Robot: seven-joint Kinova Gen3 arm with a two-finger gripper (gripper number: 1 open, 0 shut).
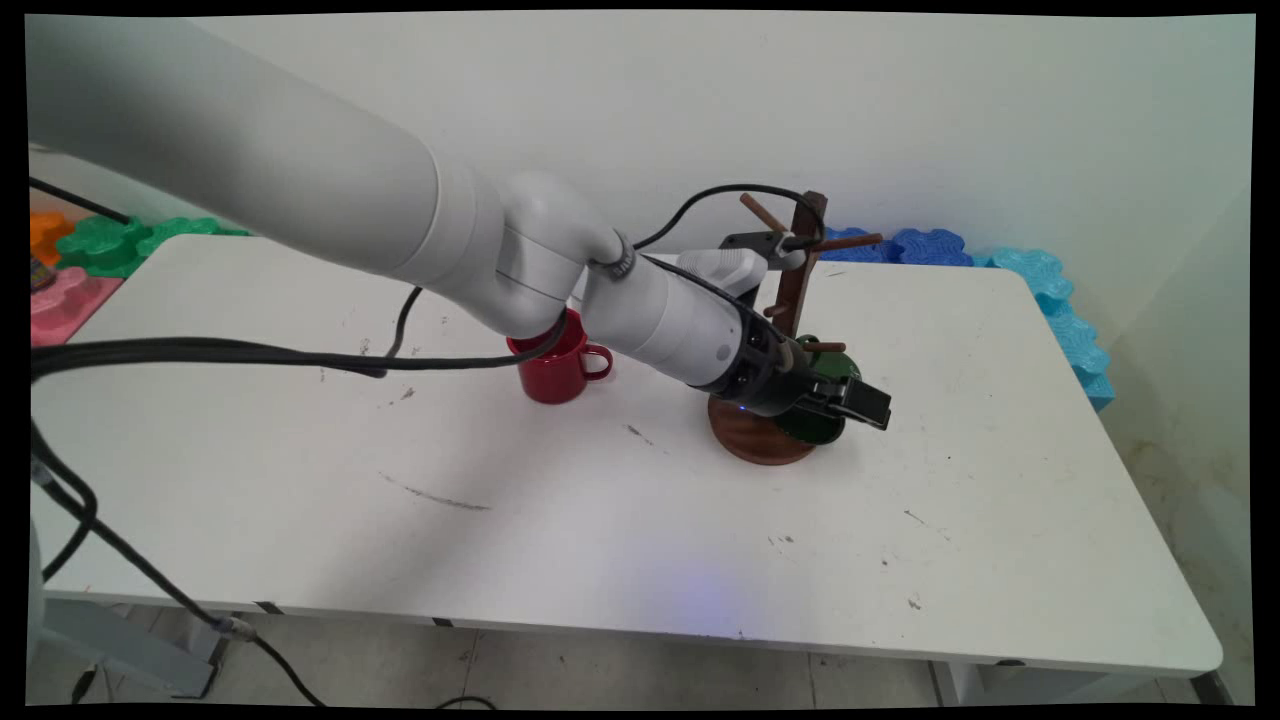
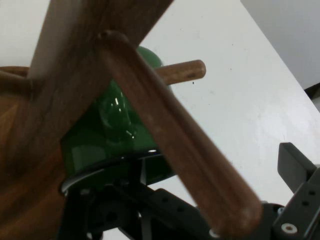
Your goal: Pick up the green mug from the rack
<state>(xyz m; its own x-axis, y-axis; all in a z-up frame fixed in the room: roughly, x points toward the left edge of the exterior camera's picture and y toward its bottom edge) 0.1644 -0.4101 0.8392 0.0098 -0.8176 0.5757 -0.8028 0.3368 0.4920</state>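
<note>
- Right of the middle of the surface (image 1: 600, 520), the gripper (image 1: 865, 400) reaches low beside the foot of a wooden mug rack (image 1: 800, 280), right up against a green mug (image 1: 812, 425).
- The green mug sits close to the rack's round base (image 1: 750, 445), just under a short lower peg (image 1: 825, 347). In the hand view the mug (image 2: 110, 130) lies behind the rack's post, with that peg (image 2: 185, 72) poking out past it. I cannot tell whether its handle is hooked over the peg or whether the mug rests on the base.
- The fingers look spread wide. The one finger that shows (image 2: 295, 167) stands well apart from the mug, with bare surface between them, and the other is hidden behind the nearer peg (image 2: 175, 145) and the linkage. They do not appear to have hold of anything, though the mug's rim lies close against the linkage.
- As things lie, the green mug is at the rack. A red mug (image 1: 555, 370) stands upright on the surface, well to the left and partly behind the arm, and the upper pegs are bare.
- Count: two mugs, one green and one red. One rack, with four pegs that I can make out. One gripper.
- Coloured foam tiles (image 1: 930, 245) lie along the wall behind the surface.
</note>
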